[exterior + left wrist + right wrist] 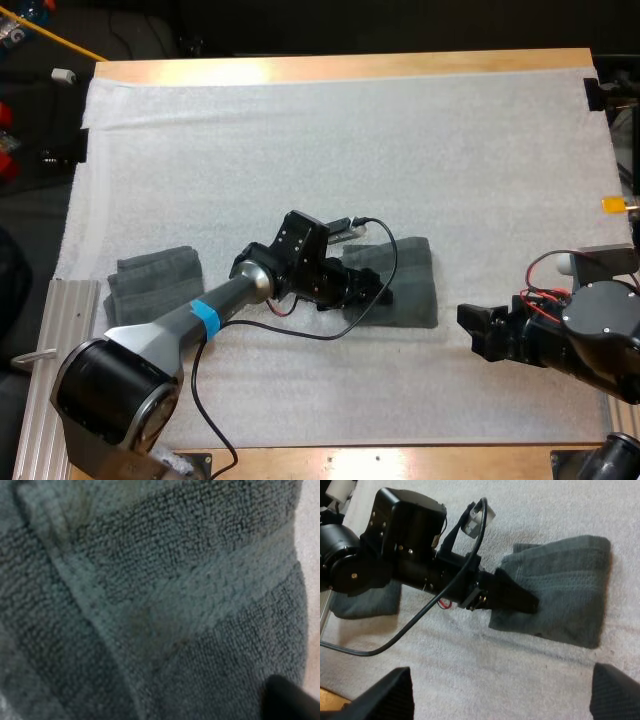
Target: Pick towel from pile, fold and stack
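Spanning nearly the whole wooden table, a white mat lies flat, with bare wood showing as strips along the far and near edges. A ribbed metal rail runs beside the table's near left corner.

Two arms are over the mat. The left arm slants from the near left toward the middle, and the right arm comes in from the right and ends over bare mat.

There are two dark grey-green towels. The middle towel lies flat as a rough rectangle a little right of centre. The left towel, a smaller folded square, sits well apart from it near the mat's left edge, just beside the left arm.

The left gripper is down on the middle towel's left part, touching the cloth. Whether it grips the cloth or only presses on it cannot be told.

The high view takes in both towels and both arms at once. The left wrist view adds the towel's looped pile, a flat woven band across it and a raised hem. The right wrist view shows the right gripper with its two fingers wide apart over bare mat, clear of everything, facing the middle towel
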`<state>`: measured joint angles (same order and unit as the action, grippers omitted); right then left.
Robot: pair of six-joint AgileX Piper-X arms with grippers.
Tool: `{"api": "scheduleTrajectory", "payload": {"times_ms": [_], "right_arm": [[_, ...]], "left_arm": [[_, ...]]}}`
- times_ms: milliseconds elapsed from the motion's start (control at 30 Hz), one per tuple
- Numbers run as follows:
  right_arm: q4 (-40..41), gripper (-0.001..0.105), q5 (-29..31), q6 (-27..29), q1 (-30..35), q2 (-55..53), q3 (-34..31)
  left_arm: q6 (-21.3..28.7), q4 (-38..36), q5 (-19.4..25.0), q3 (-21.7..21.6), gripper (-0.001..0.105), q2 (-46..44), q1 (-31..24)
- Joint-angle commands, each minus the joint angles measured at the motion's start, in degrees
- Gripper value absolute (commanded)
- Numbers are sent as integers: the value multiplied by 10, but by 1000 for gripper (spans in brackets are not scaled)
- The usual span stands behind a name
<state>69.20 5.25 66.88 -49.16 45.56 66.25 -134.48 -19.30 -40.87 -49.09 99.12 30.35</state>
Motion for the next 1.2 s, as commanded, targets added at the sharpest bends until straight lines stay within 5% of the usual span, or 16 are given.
{"api": "scheduleTrajectory", "payload": {"times_ms": [0, 167, 567, 900, 1167], "right_arm": [[1, 70, 0, 2, 2, -1, 3], [1, 70, 0, 2, 2, -1, 3], [1, 70, 0, 10, 2, -1, 3], [1, 70, 0, 10, 2, -1, 3], [1, 70, 0, 10, 2, -1, 3]], "left_arm": [[-5, -1, -1, -3, 48, 1, 3], [-5, -1, -1, -3, 0, 1, 3], [41, -15, 9, -5, 0, -74, -5], [275, -307, 147, -79, 0, -178, -103], [368, -430, 210, -109, 0, -230, -227]]}}
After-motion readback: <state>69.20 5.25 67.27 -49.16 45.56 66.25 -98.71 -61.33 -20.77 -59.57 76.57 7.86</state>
